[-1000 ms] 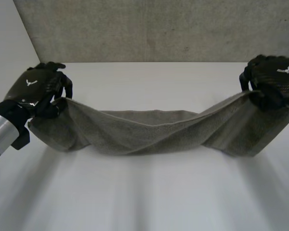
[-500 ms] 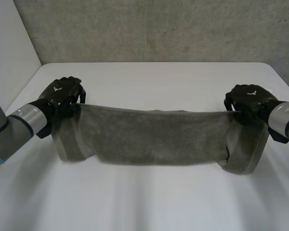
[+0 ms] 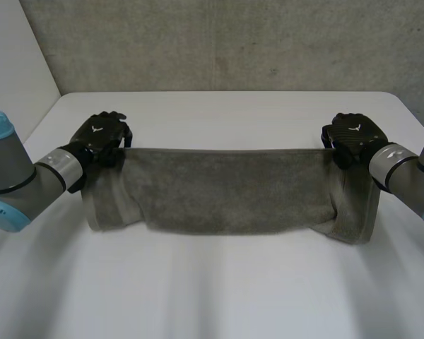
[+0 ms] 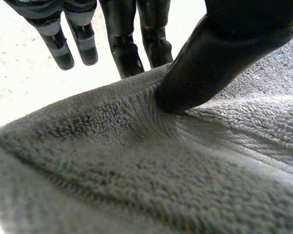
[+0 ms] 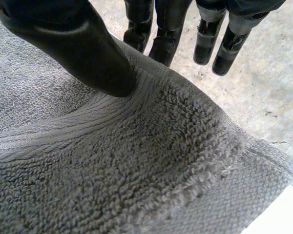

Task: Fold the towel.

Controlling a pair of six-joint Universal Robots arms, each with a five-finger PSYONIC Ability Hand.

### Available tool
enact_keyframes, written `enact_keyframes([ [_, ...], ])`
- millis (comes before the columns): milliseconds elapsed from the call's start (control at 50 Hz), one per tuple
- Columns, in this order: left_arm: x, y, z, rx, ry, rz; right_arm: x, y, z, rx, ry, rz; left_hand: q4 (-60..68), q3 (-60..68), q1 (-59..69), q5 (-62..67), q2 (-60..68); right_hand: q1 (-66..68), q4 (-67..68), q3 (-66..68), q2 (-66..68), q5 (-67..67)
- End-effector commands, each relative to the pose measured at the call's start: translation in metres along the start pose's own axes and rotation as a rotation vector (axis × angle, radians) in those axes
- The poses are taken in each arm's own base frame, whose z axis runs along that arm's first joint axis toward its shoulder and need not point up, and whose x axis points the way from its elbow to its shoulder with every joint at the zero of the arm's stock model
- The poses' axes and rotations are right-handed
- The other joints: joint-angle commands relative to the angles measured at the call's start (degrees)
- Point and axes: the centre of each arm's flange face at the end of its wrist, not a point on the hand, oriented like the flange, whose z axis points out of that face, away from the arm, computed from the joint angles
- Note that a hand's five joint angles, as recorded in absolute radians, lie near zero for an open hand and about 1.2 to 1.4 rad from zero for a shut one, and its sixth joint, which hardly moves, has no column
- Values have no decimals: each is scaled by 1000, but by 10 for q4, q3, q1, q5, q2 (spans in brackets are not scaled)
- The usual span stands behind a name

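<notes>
Towel hangs pinched by left hand, right hand.

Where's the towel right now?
In the head view, the towel is stretched over the table, top corners pinched by the left hand and right hand.

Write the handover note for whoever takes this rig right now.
Left hand: shut on the towel at the left end of its top edge, thumb pinching it against the fingers.
Right hand: shut on the right end the same way.
Towel: grey, top edge stretched straight between the hands, the rest drooping to the white table.
Done: both ends gripped, edge taut.
Left: complete the fold, lay it flat, release.
</notes>
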Motion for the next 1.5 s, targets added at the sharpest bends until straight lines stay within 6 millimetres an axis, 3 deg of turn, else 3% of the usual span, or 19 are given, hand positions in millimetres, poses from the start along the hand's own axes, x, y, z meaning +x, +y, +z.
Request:
enact_keyframes([
  [20,6,12,3,-24,15,45,-4,12,10,-20,-11,0,-34,-30,56,41,33,39,-44,-25,42,28],
  [60,8,13,3,-26,17,47,-6,14,11,-23,-12,1,-34,-30,56,41,33,39,-44,-25,42,28],
  [80,8,12,3,-26,16,50,-8,15,13,-22,-15,-3,-34,-30,-34,-49,-57,39,-44,-25,42,28],
  [100,8,12,3,-26,16,50,-11,15,14,-22,-16,-6,-34,-30,-35,-50,-58,-133,-44,-25,-131,-144],
  [120,9,11,2,-31,9,50,-11,15,14,-22,-16,-6,-34,-30,-127,-141,-150,-135,-44,-25,-132,-146],
  [140,9,11,2,-31,9,50,-12,13,14,-22,-11,-10,-34,-30,-127,-142,-151,-473,-44,-25,-470,-484],
  [160,10,9,2,-33,0,53,-12,11,14,-22,-2,-13,-34,-30,-237,-252,-261,-661,-44,-25,-658,-672],
  [300,25,-25,-9,6,-22,105,-6,-13,2,14,44,-20,-34,-30,-606,-621,-629,-661,-44,-25,-658,-672],
  [440,29,-50,-23,45,-27,127,-3,-45,-19,77,71,-44,-34,-30,-629,-644,-652,-661,-44,-25,-658,-672],
  [480,30,-57,-29,57,-28,132,-2,-60,-36,97,84,-50,-34,-30,-625,-640,-648,-661,-44,-25,-658,-672],
  [600,42,-71,-63,57,-30,128,-12,-57,-65,53,70,-36,-34,-30,-600,-615,-623,-661,-44,-25,-658,-672],
  [640,47,-69,-73,45,-28,125,-21,-52,-90,2,54,-17,-34,-30,-592,-607,-615,-661,-44,-25,-658,-672],
  [700,56,-59,-93,6,-28,107,-27,-46,-103,-36,38,-5,-34,-30,-587,-602,-610,-661,-44,-25,-658,-672],
  [800,68,-42,-114,-56,-22,74,-48,-12,-126,-158,-9,42,-34,-30,-577,-591,-600,-661,-44,-25,-658,-672],
  [960,76,-15,-126,-147,-22,29,-47,19,-120,-196,20,64,-34,-30,-513,-528,-536,-537,-44,-25,-535,-548],
  [1180,71,19,-113,-248,-48,-10,-45,52,-101,-248,89,57,-34,-30,-496,-511,-519,-470,-44,-25,-467,-481],
  [1300,65,35,-99,-262,-60,-8,-44,58,-96,-246,110,43,-34,-30,-493,-507,-516,-402,-44,-25,-400,-414],
  [1460,52,40,-87,-257,-112,75,-37,57,-90,-211,133,26,-34,-30,-487,-502,-511,-85,-44,-25,-82,-96],
  [1500,47,42,-86,-253,-127,96,-30,58,-89,-209,151,14,-34,-30,-481,-496,-504,-81,-44,-25,-79,-92],
])
